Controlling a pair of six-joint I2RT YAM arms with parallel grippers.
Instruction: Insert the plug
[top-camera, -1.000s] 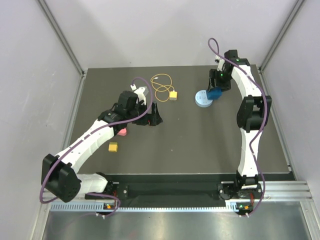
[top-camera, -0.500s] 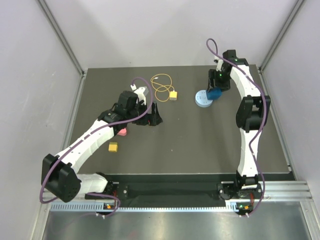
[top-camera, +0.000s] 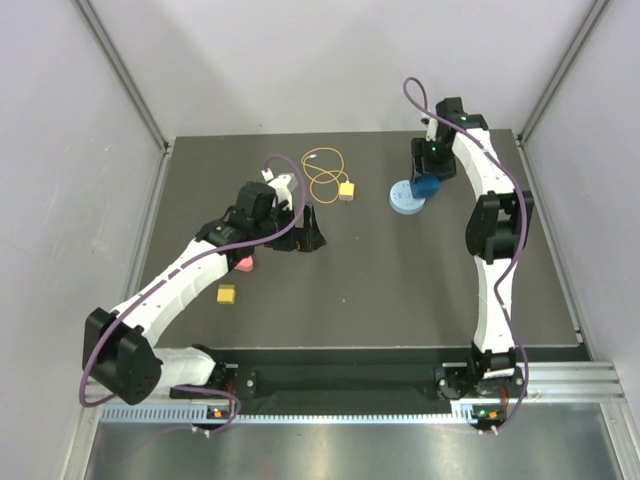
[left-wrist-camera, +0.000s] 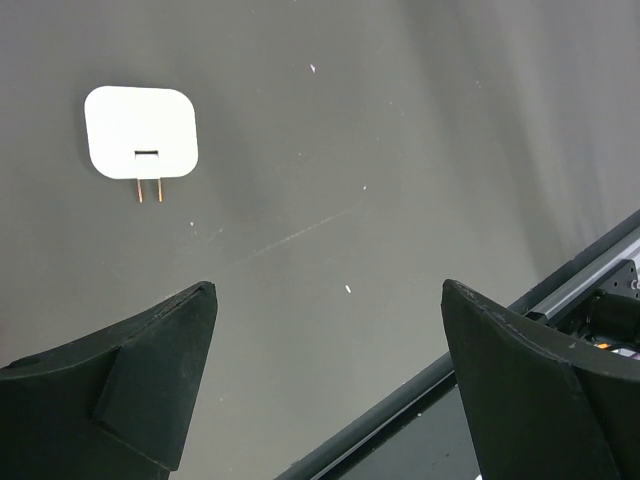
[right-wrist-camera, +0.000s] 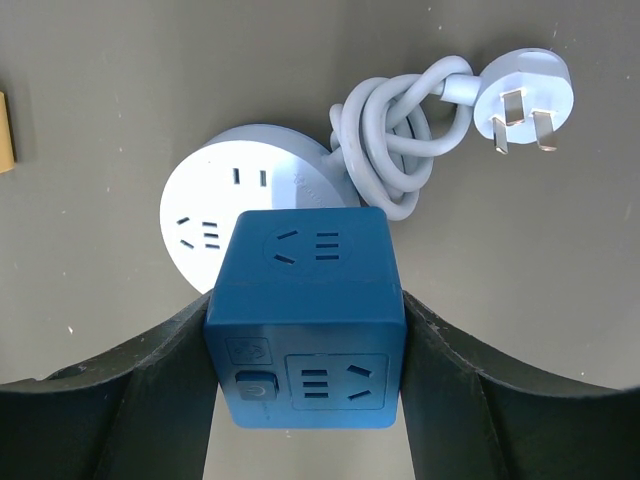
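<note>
Plug (top-camera: 347, 189), a small yellow block ending a looped yellow wire (top-camera: 322, 170), lies in the upper middle of the overhead frame, its wire trailing up and left. The left claw (top-camera: 306, 238), spread wide and empty, sits just below and left of it and looks the nearer. The right claw (right-wrist-camera: 304, 350), off to the plug's right, is clamped on a blue socket cube (top-camera: 428, 187).
</note>
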